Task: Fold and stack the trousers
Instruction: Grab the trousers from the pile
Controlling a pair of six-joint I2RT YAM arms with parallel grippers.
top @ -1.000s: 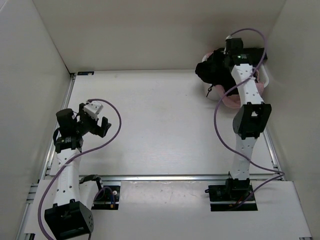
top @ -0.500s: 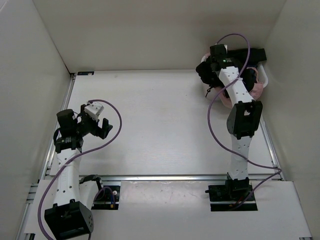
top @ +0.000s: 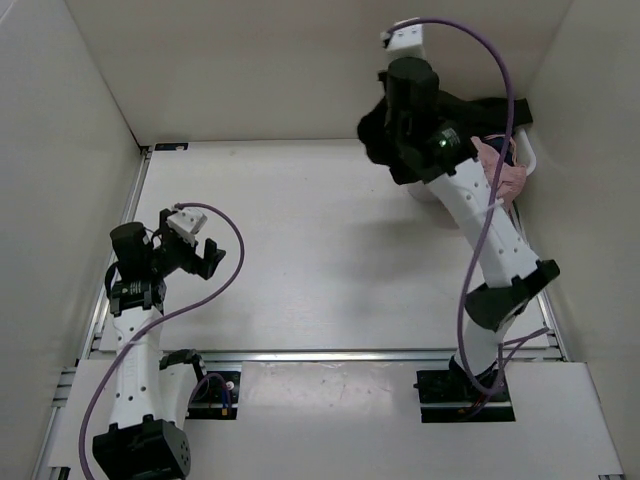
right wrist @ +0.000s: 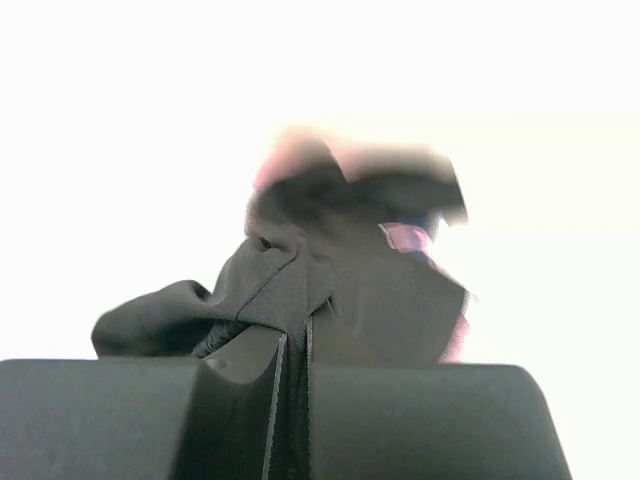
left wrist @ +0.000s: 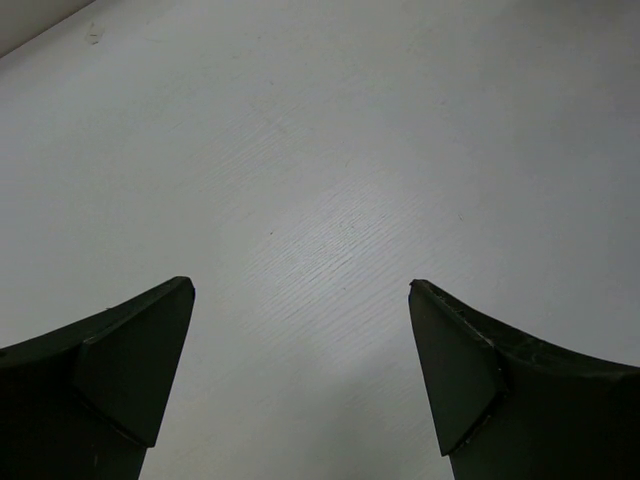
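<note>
Black matte fabric of the trousers, nipped between the two fingers of the right pincer. Jaws drawn almost together in the right wrist view, with only a thin seam of cloth between them. Gathered into a knot of folds just past the fingertips, one loose lobe drooping off to the left. Beyond that, blurred and washed out by glare, more dark cloth mixed with a pink garment.

From the top camera: right arm stretched high over the far right part of the worktop, black cloth bunched beneath its wrist and trailing rightward to the corner. Another dark band there along the back wall, just above the pink garment. Cannot tell from above how much of the trousers is hanging free and how much is resting in the corner heap.

Left pincer spread wide, gripping nothing, with only bare white worktop between its dark fingertips. Hovers over the near left of the worktop, close to the side wall and well apart from the trousers.
</note>
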